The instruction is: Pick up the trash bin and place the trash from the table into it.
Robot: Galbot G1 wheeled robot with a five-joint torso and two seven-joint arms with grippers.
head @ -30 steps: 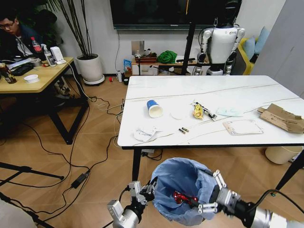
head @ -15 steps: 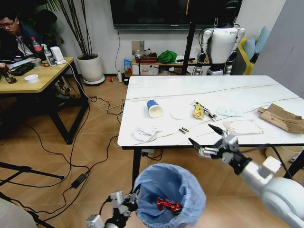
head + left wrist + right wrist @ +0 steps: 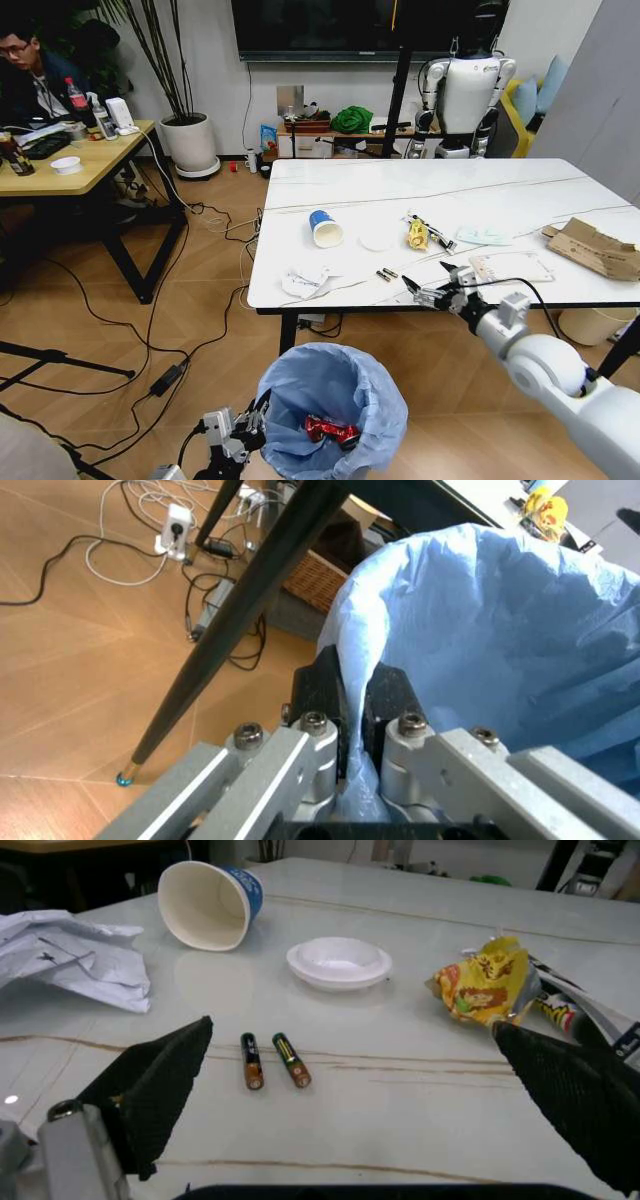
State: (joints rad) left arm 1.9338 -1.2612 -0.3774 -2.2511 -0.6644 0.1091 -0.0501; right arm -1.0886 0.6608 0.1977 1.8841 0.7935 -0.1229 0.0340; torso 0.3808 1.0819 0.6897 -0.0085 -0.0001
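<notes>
Two arms: left fingers clamp trash bin liner; right fingers spread wide over batteries.

The trash bin, lined with a crinkly light-blue bag and holding a crushed red can, stands upright at the bottom centre of the head view, below the near edge of the table. On the white marble-like top, mid-frame, lie a tipped blue-and-white paper cup, crumpled white paper, a yellow wrapper and two batteries. Torn brown cardboard lies at the right edge.
</notes>
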